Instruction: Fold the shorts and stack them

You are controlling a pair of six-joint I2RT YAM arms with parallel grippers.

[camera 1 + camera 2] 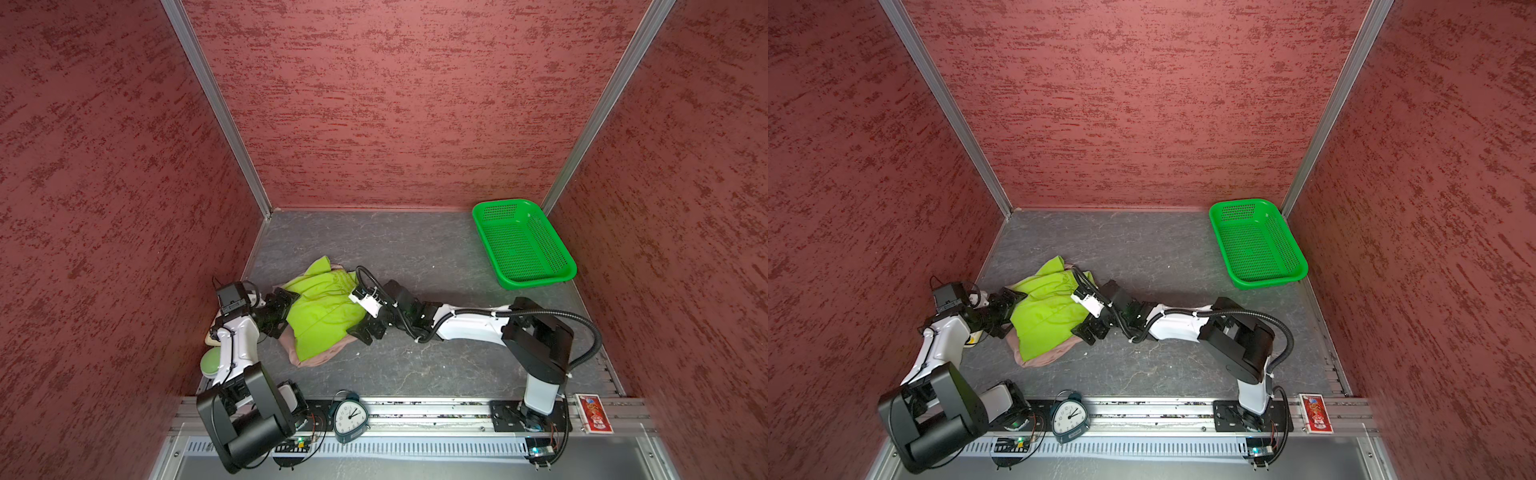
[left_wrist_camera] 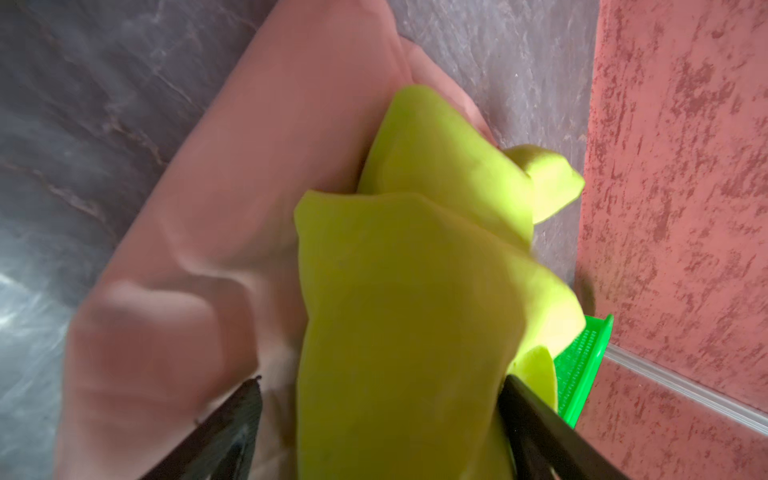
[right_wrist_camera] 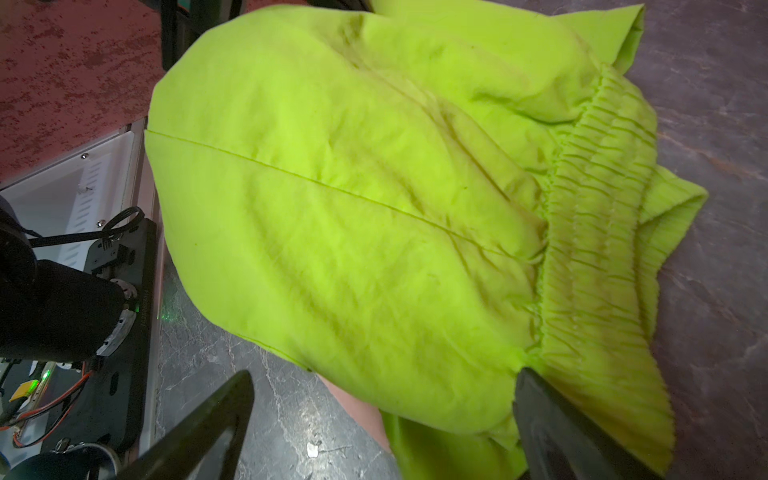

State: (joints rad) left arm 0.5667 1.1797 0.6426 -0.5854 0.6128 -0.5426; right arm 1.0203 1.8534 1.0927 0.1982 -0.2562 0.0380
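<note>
Two pairs lie at nine o'clock on the worktop (image 1: 415,257), lime green shorts (image 1: 320,316) atop dusty pink shorts (image 1: 320,358). The right hand (image 1: 362,330) hangs released at the waistband (image 3: 598,232); the left hand (image 1: 284,313) straddles lime cloth, grip unclear. Folding seems the step; next needs a firm edge pinch.

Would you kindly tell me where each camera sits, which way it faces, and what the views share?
Top view: high over the front rail, looking down toward the back wall; both arms, left gripper, right gripper, lime shorts, basket.
Top view: same head, same direction; same arms, pink shorts under the lime pair.
Left wrist: on the left arm, looking past its fingers at lime cloth over pink.
Right wrist: on the right arm, looking past its fingers at the lime waistband.
Shared: all four show the lime shorts.
</note>
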